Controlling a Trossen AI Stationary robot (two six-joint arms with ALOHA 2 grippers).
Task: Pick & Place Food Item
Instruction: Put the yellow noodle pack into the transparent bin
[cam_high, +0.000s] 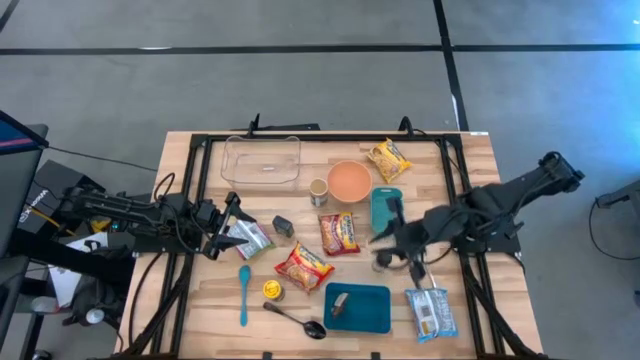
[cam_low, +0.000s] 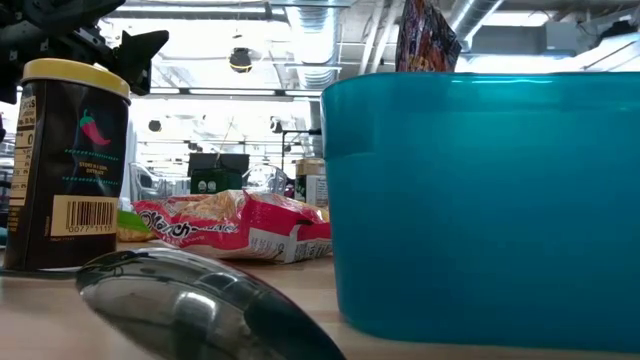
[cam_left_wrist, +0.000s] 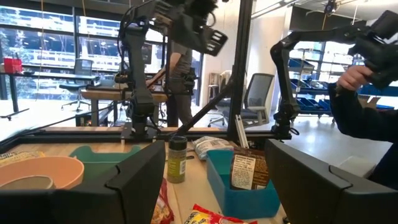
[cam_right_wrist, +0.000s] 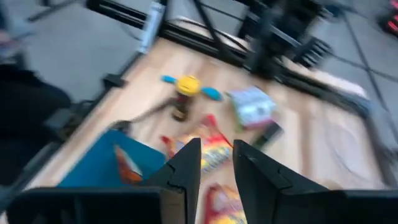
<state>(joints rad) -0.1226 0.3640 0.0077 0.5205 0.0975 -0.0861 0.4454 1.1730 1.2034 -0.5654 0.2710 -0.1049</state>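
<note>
A: Grippers?
B: 2. The left gripper (cam_left_wrist: 211, 180), well away from the teal tray (cam_high: 372, 310), gapes wide and empty. The right gripper (cam_right_wrist: 216, 163), near the tray, stands narrowly parted and empty.
A: Food?
B: 1 brown packet (cam_high: 338, 305) inside that tray, 2 red noodle packets (cam_high: 303, 267) beside it.
</note>
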